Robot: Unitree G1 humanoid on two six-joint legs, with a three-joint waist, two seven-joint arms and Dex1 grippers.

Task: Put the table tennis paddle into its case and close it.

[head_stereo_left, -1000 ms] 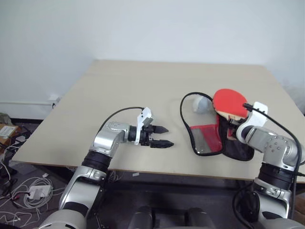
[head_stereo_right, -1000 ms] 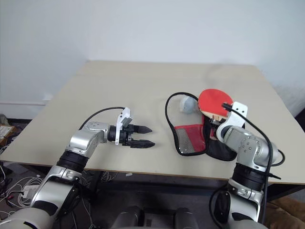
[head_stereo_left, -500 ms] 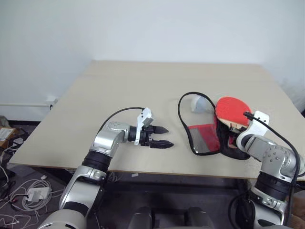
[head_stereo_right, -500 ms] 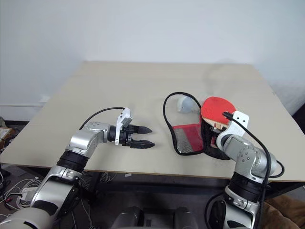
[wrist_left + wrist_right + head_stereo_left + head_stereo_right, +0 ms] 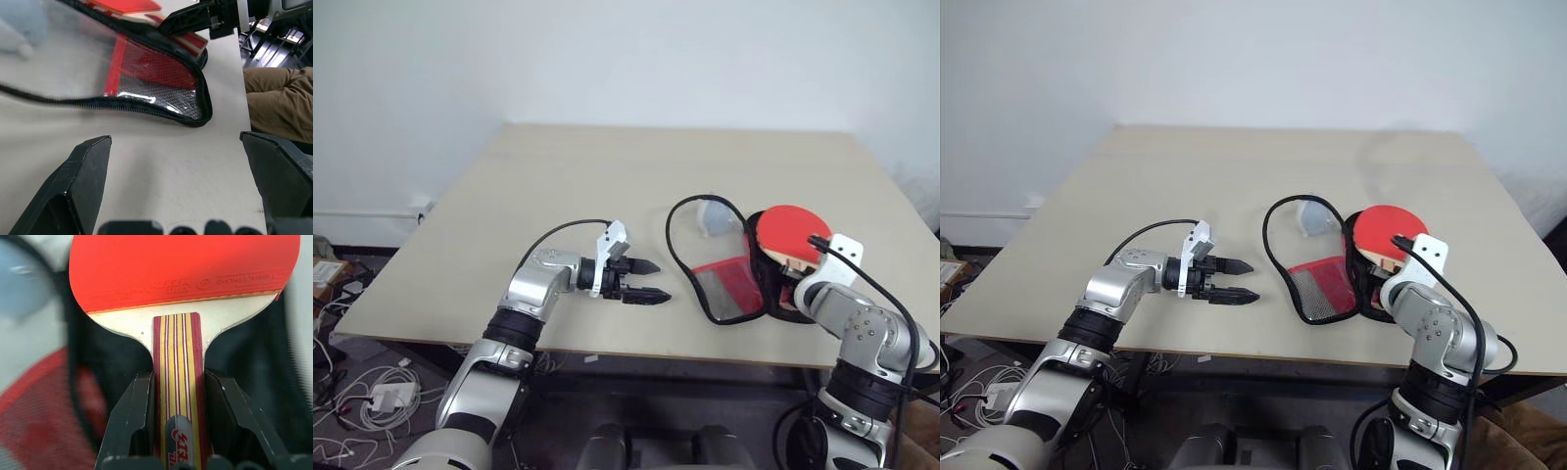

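right tool [image 5: 177, 396] grips paddle [image 5: 785, 231] handle over open case [image 5: 736, 286].

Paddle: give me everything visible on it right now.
The paddle has a round red rubber face with faint printed lettering, a pale wooden blade edge below it, and a handle striped red and yellow with a small logo badge near its end. The right gripper holds it by the handle, jaws shut on both sides. It sits at the table's right, its face over the opened case's black inner half, near the red mesh flap.
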